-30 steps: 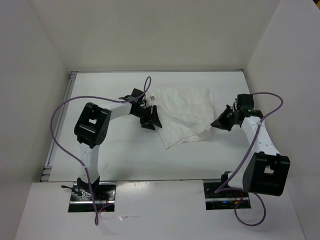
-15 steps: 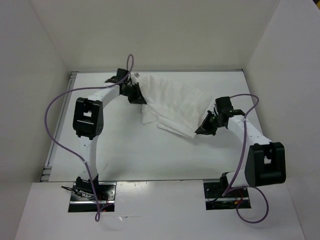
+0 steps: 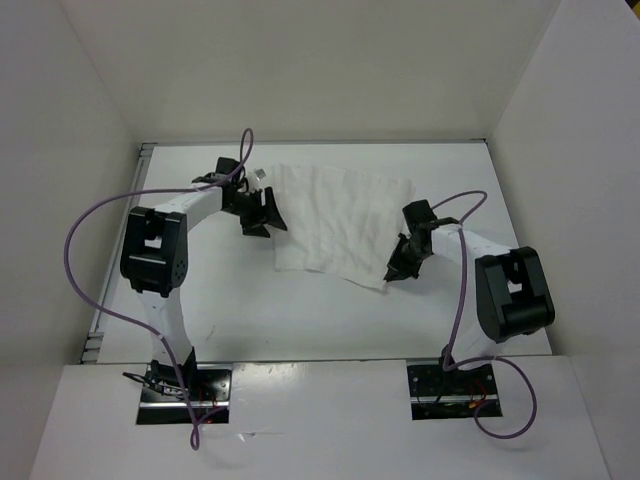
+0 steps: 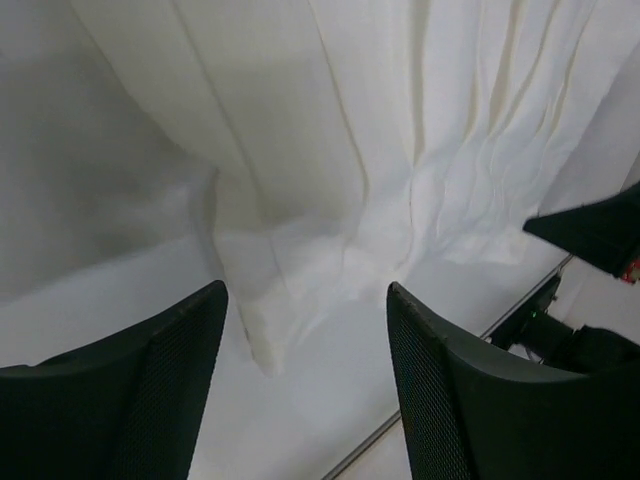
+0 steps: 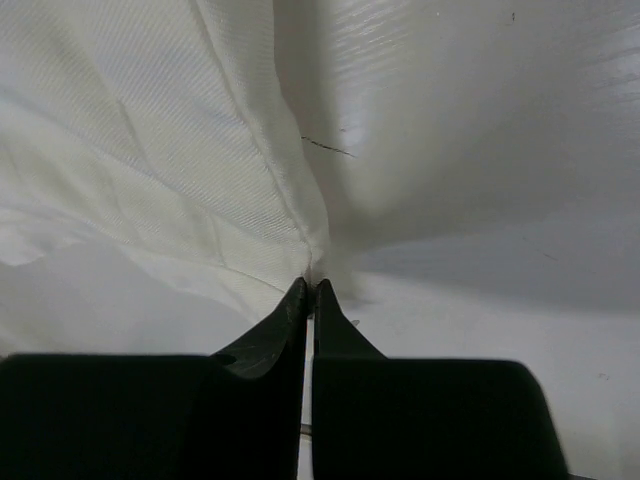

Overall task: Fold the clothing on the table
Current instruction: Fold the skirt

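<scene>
The white wrinkled clothing (image 3: 335, 215) lies spread on the table (image 3: 250, 310), back of centre. My left gripper (image 3: 262, 212) hovers at its left edge with its jaws wide open and nothing between them. In the left wrist view a folded corner of the clothing (image 4: 290, 260) lies on the table just ahead of the left gripper (image 4: 305, 295). My right gripper (image 3: 398, 262) is at the clothing's near right corner. In the right wrist view the right gripper (image 5: 310, 287) is shut on the clothing (image 5: 150, 150), pinching its edge at the fingertips.
White walls enclose the table at the back, left and right. A thin metal rail (image 3: 138, 200) runs along the table's left edge. Purple cables (image 3: 85, 250) loop from both arms. Both arm bases (image 3: 185, 385) stand at the near edge.
The left gripper has let go of the clothing's left edge, opened and drawn slightly nearer. The clothing has settled flatter. The right gripper has carried its corner left and nearer.
</scene>
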